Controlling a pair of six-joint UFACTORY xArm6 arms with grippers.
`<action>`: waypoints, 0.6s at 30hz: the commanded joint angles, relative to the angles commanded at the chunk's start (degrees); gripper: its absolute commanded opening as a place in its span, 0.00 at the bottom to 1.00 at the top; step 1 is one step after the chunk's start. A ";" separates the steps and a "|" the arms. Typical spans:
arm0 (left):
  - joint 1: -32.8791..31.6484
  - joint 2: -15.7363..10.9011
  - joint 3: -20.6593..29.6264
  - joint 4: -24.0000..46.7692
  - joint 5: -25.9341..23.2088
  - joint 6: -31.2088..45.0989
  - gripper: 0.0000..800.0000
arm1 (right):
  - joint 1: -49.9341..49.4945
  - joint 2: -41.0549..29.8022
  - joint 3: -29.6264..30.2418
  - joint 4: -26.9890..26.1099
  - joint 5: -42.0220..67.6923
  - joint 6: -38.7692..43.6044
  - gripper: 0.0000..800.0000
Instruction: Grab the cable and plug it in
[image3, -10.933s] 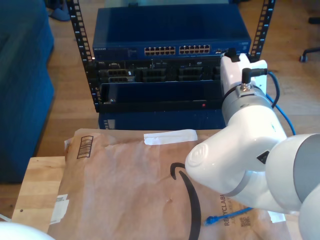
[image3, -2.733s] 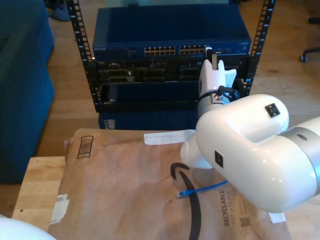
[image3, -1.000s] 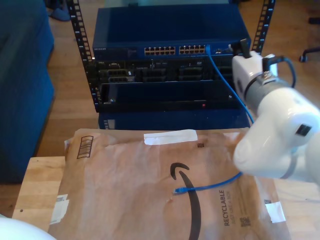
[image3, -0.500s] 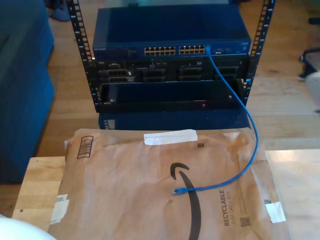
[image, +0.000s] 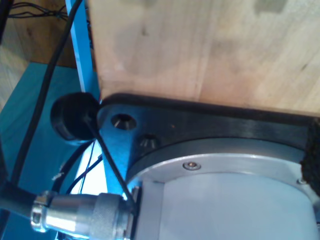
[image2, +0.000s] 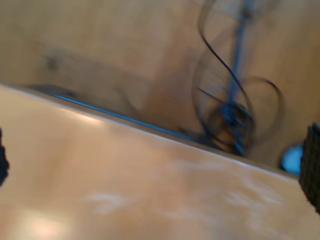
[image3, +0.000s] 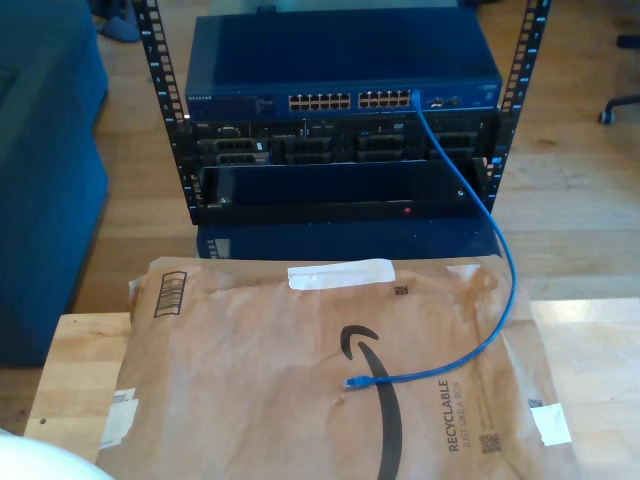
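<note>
Since the frame taken a second ago, the white arm has been withdrawn from the exterior view, and the last of it has left the right edge in the last half second. The thin bright blue ethernet cable (image3: 497, 262) is left with one plug seated in the last port at the exterior view's right end of the port row on the dark blue rack-mounted network switch (image3: 340, 62). From there it is draped down past the black rack equipment and curved onto the brown paper mailer envelope (image3: 300, 380), where its other blue-booted plug (image3: 356, 383) lies free beside the printed black arrow. The plugging step is therefore judged complete at one end; the free end is not held by anything.

The state of my first gripper cannot be told: the first wrist view is taken up by a grey arm housing, a metal connector (image: 80, 212) and the edge of a pale wooden board (image: 200, 45), with no jaws to be seen. For my second gripper, dark pads are seen at either edge of the blurred second wrist view, set wide apart with nothing between them, so it is judged released.

Counted in the exterior view: one blue cable, two plugs, one switch, one mailer, three pieces of white tape (image3: 340, 273) on the mailer.
</note>
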 joint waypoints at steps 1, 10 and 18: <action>0.00 0.09 0.00 0.00 0.00 0.00 1.00 | -2.37 -0.53 1.23 0.00 -0.09 -2.02 0.99; 0.00 0.09 0.00 0.00 0.00 0.00 1.00 | -20.48 -1.93 10.73 0.00 0.09 -15.21 1.00; 0.00 0.09 0.00 0.00 0.00 0.00 1.00 | -28.75 -1.23 17.76 0.26 -0.44 -18.90 1.00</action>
